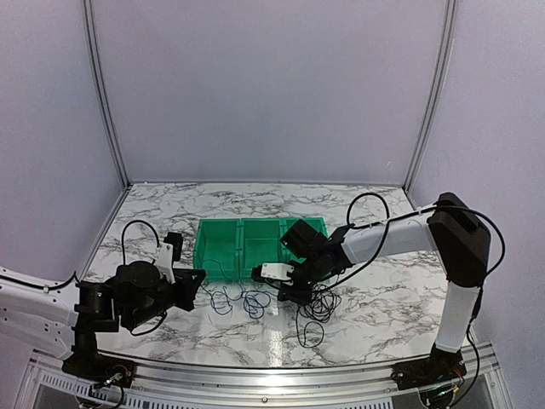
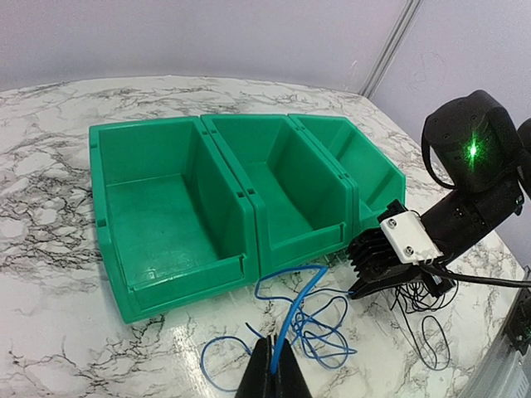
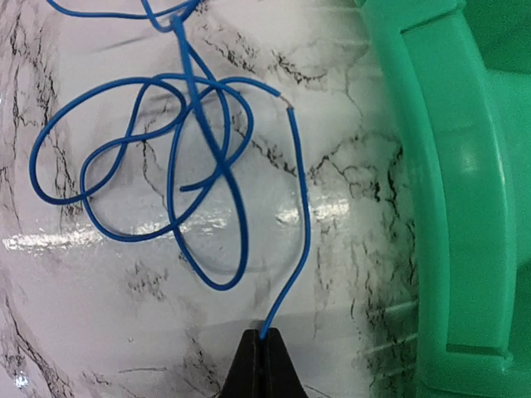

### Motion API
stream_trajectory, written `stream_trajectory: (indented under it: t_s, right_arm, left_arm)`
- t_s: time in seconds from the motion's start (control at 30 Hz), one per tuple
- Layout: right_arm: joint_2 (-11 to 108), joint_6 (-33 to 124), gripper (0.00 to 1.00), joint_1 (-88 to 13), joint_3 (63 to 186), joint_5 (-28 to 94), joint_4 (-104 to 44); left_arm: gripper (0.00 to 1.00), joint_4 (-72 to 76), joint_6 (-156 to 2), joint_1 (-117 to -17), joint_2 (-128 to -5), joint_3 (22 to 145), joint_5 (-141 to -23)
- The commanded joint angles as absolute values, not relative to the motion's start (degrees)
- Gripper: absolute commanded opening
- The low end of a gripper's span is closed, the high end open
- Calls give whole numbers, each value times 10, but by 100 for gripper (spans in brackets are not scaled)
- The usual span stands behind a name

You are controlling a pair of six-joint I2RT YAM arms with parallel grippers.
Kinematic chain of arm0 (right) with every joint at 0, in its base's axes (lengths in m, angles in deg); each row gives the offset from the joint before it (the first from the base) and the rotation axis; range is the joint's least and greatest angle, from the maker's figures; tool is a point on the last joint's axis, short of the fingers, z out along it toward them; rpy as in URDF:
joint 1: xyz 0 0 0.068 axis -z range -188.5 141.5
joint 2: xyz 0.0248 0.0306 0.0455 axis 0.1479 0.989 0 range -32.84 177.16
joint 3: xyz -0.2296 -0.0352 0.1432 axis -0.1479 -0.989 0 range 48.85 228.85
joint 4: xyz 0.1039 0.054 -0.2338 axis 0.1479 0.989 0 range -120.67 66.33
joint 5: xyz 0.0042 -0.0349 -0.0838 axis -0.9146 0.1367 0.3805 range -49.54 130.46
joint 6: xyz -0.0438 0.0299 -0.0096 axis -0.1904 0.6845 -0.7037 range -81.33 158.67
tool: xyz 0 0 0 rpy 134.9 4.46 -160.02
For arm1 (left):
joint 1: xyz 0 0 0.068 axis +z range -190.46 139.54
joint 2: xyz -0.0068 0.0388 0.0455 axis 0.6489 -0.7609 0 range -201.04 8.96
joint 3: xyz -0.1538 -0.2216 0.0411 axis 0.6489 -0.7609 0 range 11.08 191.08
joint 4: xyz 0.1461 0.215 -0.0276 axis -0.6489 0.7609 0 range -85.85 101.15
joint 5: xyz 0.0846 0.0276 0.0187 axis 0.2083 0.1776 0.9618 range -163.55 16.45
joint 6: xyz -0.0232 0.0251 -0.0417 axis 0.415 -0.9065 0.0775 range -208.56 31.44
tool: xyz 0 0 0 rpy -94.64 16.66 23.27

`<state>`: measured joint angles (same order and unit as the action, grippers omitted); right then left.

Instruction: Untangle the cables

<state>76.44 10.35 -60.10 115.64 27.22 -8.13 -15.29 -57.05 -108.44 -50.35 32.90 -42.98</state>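
Right fingers point(image 3: 250, 369) pinching blue cable point(image 3: 305, 215) end, strand leading straight ahead

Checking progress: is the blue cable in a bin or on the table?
On the table: the blue cable lies looped there, outside the green bins.

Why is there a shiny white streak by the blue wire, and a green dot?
Right wrist view: the streak is lamp glare on the glossy table, beside the blue cable. Left wrist view: the green light glows on the right arm's black wrist. Top view: similar glare near the front edge.
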Motion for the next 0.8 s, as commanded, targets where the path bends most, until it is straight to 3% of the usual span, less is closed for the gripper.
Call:
stream_trajectory:
  t_s: [0.0, 0.17, 0.37, 0.77]
  right_arm:
    - [737, 82, 0, -604, 1112, 322, -68]
    - [682, 65, 0, -596, 1043, 359, -66]
    - [654, 63, 0, -550, 996, 364, -68]
    - [591, 50, 1, -525, 956, 379, -59]
  left_arm:
    - [0, -54, -619, -1086, -455, 409, -401]
    - [0, 105, -729, -1086, -400, 572, -335]
    - [0, 190, -834, -1086, -383, 755, -277]
    - [0, 227, -905, -1086, -426, 879, -292]
